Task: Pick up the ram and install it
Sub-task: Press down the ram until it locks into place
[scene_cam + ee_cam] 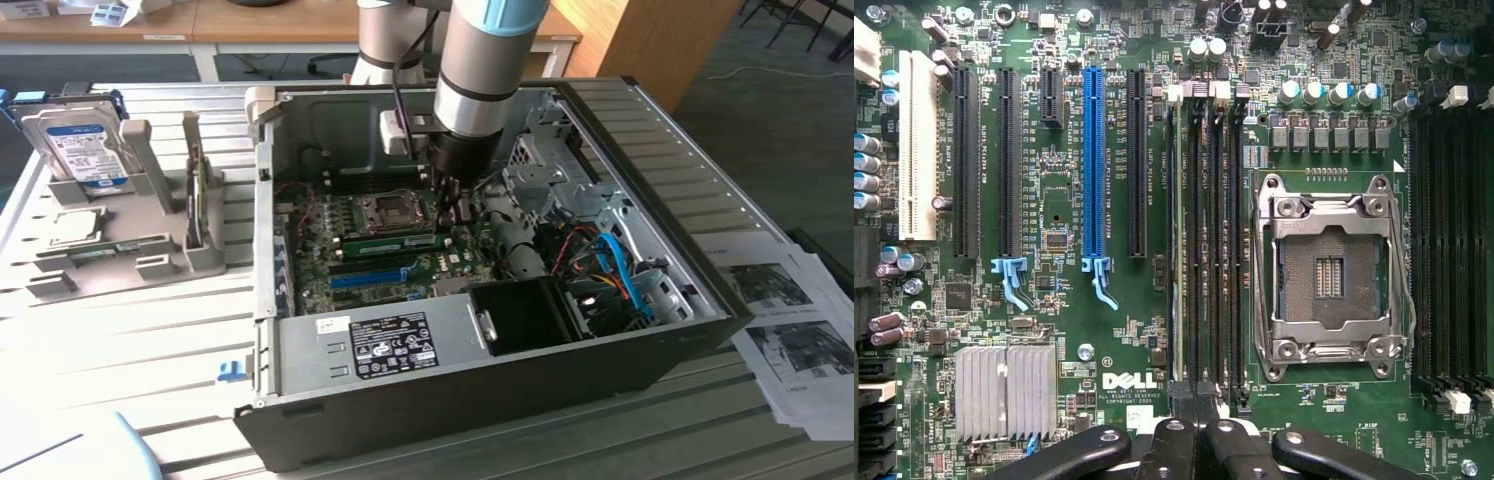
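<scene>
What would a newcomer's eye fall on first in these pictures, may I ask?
The robot arm reaching into the open computer case at centre, jaws shut over the memory slots. Next, the bright blue expansion slot and the empty CPU socket to either side of them.

Arm (478,50): grey tube, light-blue joint cap, black wrist, black cable (398,70). Hand (1192,432): black links, silver screws (1103,436).

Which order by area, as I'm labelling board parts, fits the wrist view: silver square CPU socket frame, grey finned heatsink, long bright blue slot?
1. silver square CPU socket frame
2. grey finned heatsink
3. long bright blue slot: longer than the heatsink, far narrower
All lie on one board, so nearness barely matters.
</scene>
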Controlling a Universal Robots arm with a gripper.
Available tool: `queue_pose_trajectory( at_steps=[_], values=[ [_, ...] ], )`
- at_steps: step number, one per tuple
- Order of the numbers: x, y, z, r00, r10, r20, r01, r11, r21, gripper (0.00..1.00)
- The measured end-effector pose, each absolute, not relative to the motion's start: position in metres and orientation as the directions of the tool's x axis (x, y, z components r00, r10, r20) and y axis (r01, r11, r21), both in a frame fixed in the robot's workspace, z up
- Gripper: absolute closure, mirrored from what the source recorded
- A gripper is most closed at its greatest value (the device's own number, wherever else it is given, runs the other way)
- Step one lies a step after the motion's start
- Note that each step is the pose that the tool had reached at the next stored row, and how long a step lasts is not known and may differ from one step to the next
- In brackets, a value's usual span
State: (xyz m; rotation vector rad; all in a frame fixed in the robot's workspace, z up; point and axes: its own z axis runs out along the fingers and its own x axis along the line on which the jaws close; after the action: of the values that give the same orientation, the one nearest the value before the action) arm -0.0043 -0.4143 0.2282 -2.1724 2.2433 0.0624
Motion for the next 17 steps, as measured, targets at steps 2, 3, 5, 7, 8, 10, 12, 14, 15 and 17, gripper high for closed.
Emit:
queue_pose_trajectory(
  at_steps=[2, 3, 5, 7, 8, 10, 12, 14, 15, 17],
  values=[
    [-0.0043, -0.4143, 0.2281, -0.032, -0.999, -0.041, -0.999, 0.032, 0.016, 0.91],
    [-0.0042, -0.4143, 0.2281, -0.032, -0.999, -0.041, -0.999, 0.032, 0.016, 0.91],
    [-0.0042, -0.4142, 0.2273, -0.032, -0.999, -0.041, -0.999, 0.032, 0.016, 0.91],
    [-0.0043, -0.4143, 0.2266, -0.032, -0.999, -0.041, -0.999, 0.032, 0.016, 0.91],
    [-0.0043, -0.4143, 0.2267, -0.032, -0.999, -0.041, -0.999, 0.032, 0.016, 0.91],
    [-0.0042, -0.4143, 0.2266, -0.032, -0.999, -0.041, -0.999, 0.032, 0.016, 0.91],
    [-0.0042, -0.4143, 0.2266, -0.032, -0.999, -0.041, -0.999, 0.032, 0.016, 0.91],
    [-0.0042, -0.4143, 0.2264, -0.032, -0.999, -0.041, -0.999, 0.032, 0.016, 0.91],
    [-0.0042, -0.4143, 0.2262, -0.032, -0.999, -0.041, -0.999, 0.032, 0.016, 0.91],
    [-0.0042, -0.4143, 0.226, -0.032, -0.999, -0.041, -0.999, 0.032, 0.016, 0.91]
  ],
)
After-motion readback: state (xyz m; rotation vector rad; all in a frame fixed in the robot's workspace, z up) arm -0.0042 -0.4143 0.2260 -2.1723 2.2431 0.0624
